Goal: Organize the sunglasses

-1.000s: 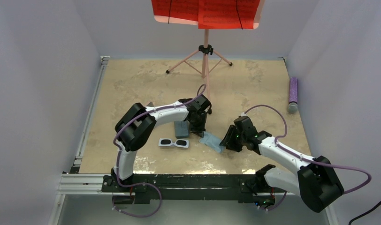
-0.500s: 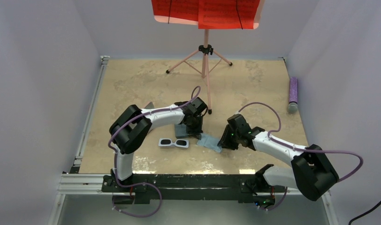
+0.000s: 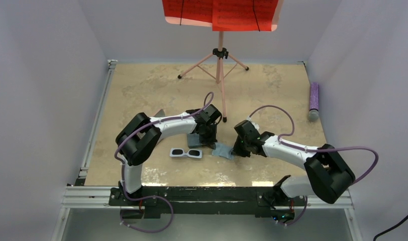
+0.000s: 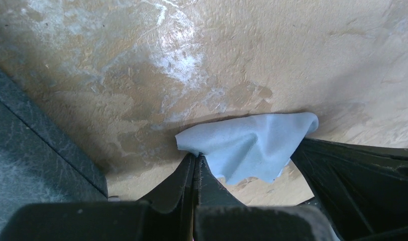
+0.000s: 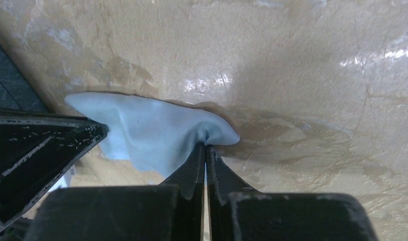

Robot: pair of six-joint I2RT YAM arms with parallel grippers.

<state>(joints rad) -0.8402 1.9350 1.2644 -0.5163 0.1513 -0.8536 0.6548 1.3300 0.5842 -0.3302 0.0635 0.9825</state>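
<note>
White-framed sunglasses [image 3: 186, 152] with dark lenses lie flat on the tan table near the front. Just right of them a light blue cloth [image 3: 223, 150] lies between my two grippers. My left gripper [image 3: 211, 143] is shut on the cloth's left corner [image 4: 192, 145]. My right gripper [image 3: 235, 149] is shut on the cloth's right corner [image 5: 219, 133]. The cloth sags in a fold between the two grips, low over the table. A grey-blue case [image 3: 194, 139] sits under the left wrist, partly hidden by it.
A pink tripod stand [image 3: 219, 60] with a red sheet stands at the back centre. A purple tube [image 3: 313, 100] lies at the right wall. A dark case surface [image 4: 26, 145] fills the left of the left wrist view.
My right arm has slid left to the cloth and its jaws have closed on the cloth's right corner. The left arm has hardly moved, still shut on the other corner.
</note>
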